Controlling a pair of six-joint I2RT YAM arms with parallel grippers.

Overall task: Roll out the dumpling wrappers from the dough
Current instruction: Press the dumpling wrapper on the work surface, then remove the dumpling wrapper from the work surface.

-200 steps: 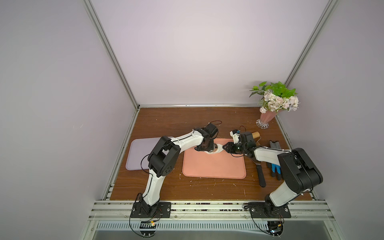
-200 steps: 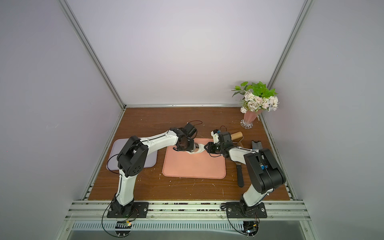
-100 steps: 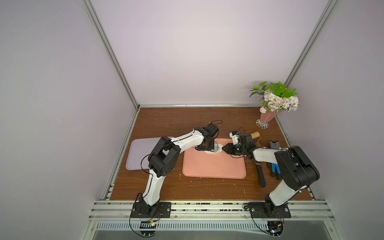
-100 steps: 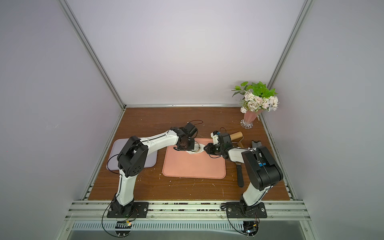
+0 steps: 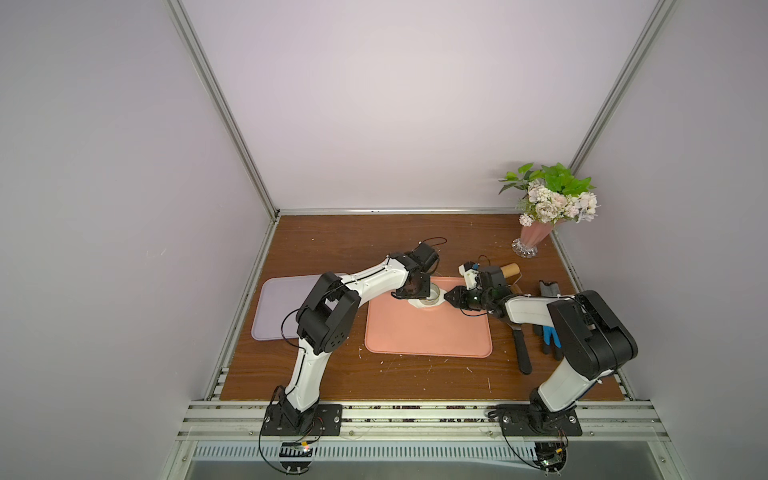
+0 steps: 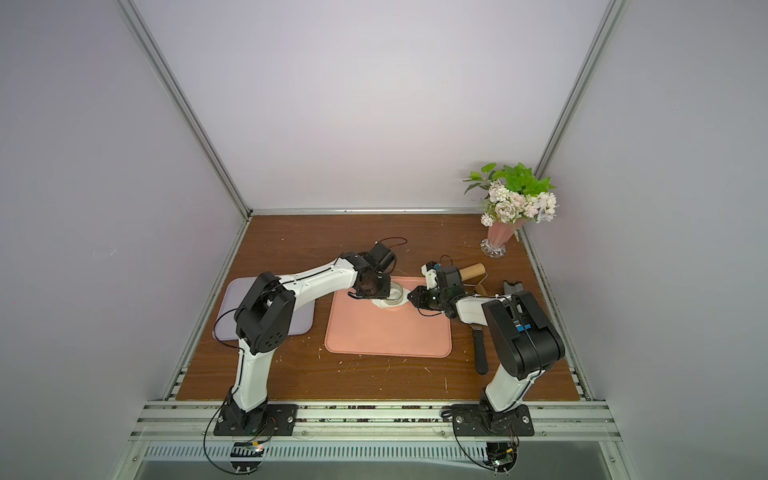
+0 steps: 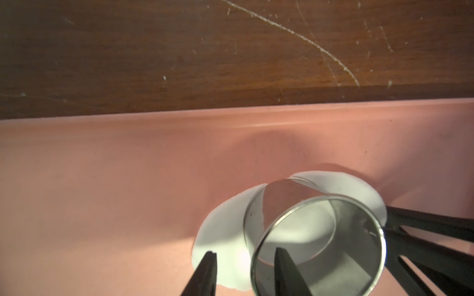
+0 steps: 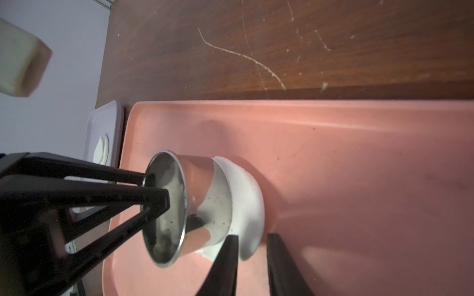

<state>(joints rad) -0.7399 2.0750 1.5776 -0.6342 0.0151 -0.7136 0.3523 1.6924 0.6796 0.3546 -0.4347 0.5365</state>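
White dough (image 8: 246,197) beneath steel ring (image 8: 197,179), its edge between right gripper (image 8: 252,237) jaws

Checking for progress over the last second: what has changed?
The right arm has swung slightly toward the pink mat, edging the right end effector closer to the steel ring cutter. No visible grasp or release. The left end effector, straddling the cutter's wall, the dough, the roller and the vase stayed put.

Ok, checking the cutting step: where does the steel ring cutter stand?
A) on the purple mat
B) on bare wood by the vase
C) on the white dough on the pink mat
C: the ring cutter stands on the dough sheet, which lies on the pink mat.
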